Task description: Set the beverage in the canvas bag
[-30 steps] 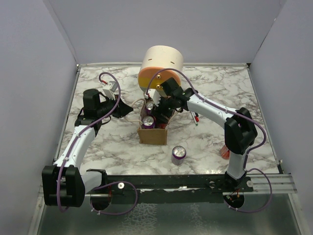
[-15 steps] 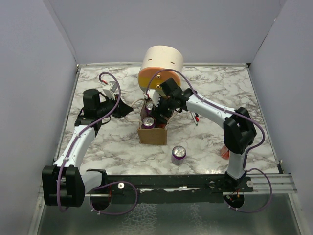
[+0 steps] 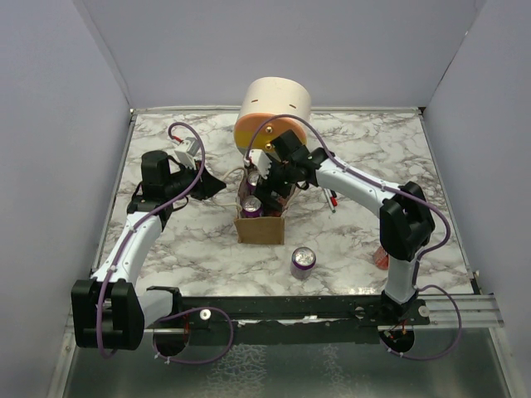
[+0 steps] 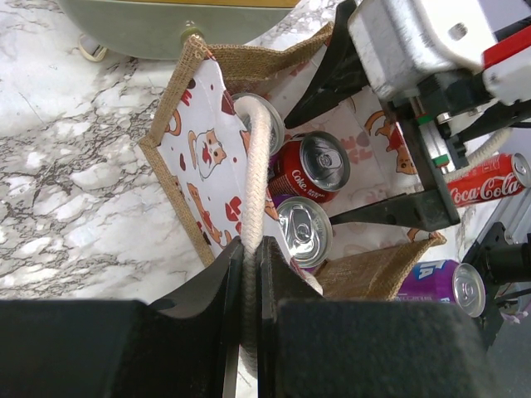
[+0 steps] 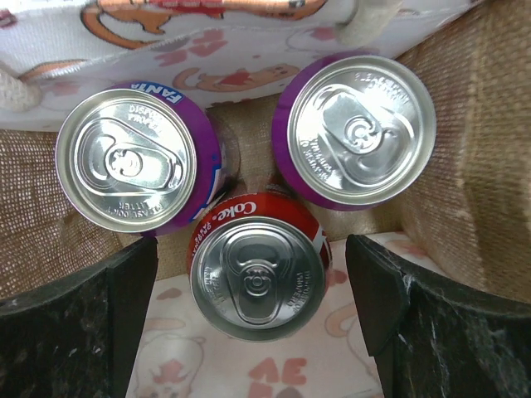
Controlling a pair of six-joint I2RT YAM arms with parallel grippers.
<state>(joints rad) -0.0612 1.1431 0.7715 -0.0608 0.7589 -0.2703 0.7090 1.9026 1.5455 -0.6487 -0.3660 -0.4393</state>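
The canvas bag (image 3: 260, 225) stands open at the table's middle, with a cartoon-print lining (image 4: 195, 157). My left gripper (image 4: 249, 265) is shut on its cream cord handle (image 4: 255, 166) and holds that side up. Inside the bag stand two purple cans (image 5: 133, 162) (image 5: 358, 128) and a red Coke can (image 5: 257, 278). My right gripper (image 5: 253, 286) is open over the bag. Its fingers (image 5: 75, 319) flank the Coke can without touching it. In the top view the right gripper (image 3: 267, 184) hangs over the bag's far end.
A purple can (image 3: 304, 260) stands on the table in front of the bag. Another Coke can (image 4: 489, 184) lies to the bag's right. The large cream cylinder (image 3: 274, 116) stands right behind the bag. A small red object (image 3: 381, 259) sits by the right arm.
My right gripper has opened wider over the bag. The left arm and the bag have not moved.
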